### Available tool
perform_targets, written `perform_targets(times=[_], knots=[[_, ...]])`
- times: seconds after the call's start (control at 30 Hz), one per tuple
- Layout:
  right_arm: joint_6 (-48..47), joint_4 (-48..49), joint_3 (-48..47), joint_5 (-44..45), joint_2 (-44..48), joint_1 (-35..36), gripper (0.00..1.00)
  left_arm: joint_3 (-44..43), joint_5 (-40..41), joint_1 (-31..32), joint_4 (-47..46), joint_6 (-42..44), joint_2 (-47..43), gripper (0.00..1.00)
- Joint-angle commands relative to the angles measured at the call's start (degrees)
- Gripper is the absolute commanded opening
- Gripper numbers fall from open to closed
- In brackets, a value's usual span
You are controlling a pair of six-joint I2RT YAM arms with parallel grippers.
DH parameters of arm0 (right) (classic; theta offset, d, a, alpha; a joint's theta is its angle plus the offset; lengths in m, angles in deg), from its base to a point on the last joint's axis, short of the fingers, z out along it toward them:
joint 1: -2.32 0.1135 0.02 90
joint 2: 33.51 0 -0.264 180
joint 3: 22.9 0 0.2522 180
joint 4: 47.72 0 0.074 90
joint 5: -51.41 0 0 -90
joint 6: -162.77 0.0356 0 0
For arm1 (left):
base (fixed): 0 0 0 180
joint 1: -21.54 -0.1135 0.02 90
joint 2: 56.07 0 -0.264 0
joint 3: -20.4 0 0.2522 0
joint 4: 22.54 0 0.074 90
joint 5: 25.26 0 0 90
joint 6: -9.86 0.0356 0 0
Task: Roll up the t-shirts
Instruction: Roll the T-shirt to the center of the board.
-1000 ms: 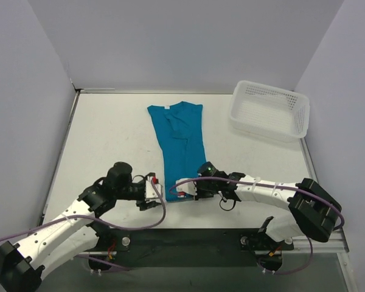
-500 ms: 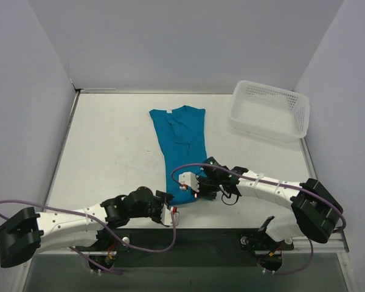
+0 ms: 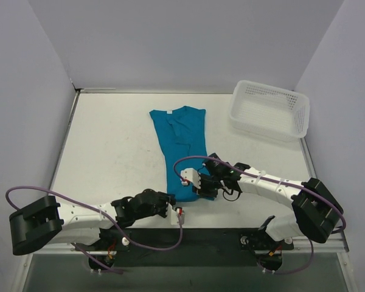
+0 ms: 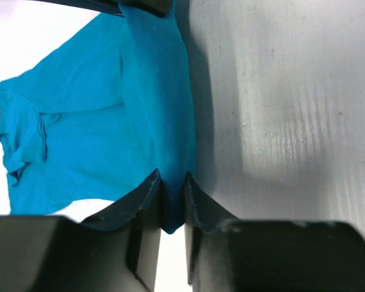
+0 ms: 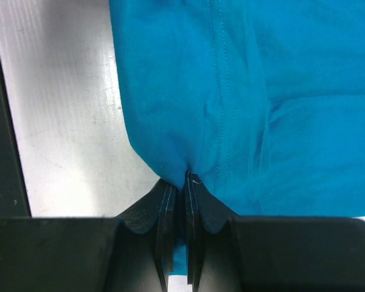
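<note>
The teal t-shirt (image 3: pixel 179 131) lies folded into a narrow strip down the middle of the table, collar at the far end. Its near end is turned over into a thick fold (image 4: pixel 164 109). My left gripper (image 3: pixel 174 208) reaches in from the near left, and in the left wrist view (image 4: pixel 172 184) it is shut on the left tip of that fold. My right gripper (image 3: pixel 187 181) comes from the right, and in the right wrist view (image 5: pixel 184 179) it pinches the cloth (image 5: pixel 261 91) tightly, shut on the right part of the near end.
A white mesh basket (image 3: pixel 263 130) stands at the far right corner. Grey walls close the table (image 3: pixel 109 146) on the left, back and right. The black base rail (image 3: pixel 188 240) runs along the near edge, with purple cables looping over both arms.
My left arm came down at the shirt's near end and its jaws closed on the fold. The right gripper stayed about where it was at the near end.
</note>
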Motion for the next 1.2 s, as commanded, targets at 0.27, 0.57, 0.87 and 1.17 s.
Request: perform_targets(times=[0.27, 0.57, 0.87, 1.17], knots=[[2.6, -4.6, -2.4, -4.0, 1.8, -0.4, 0.05, -11.5, -13.8, -3.1, 21.4, -7.0, -3.4, 0.0], [7.1, -10.2, -6.5, -12.9, -1.4, -5.9, 0.04, -22.0, -33.3, -13.9, 38.8, -9.1, -0.8, 0.0], [7.2, -19.1, -15.2, -23.5, -12.1, -11.2, 0.04, -34.1, -53.3, -27.0, 53.7, -7.7, 12.9, 0.0], [-10.3, -43.5, -30.2, -32.8, -27.8, -16.7, 0.04, -56.1, -61.5, -34.3, 86.7, 18.7, 34.0, 0.0]])
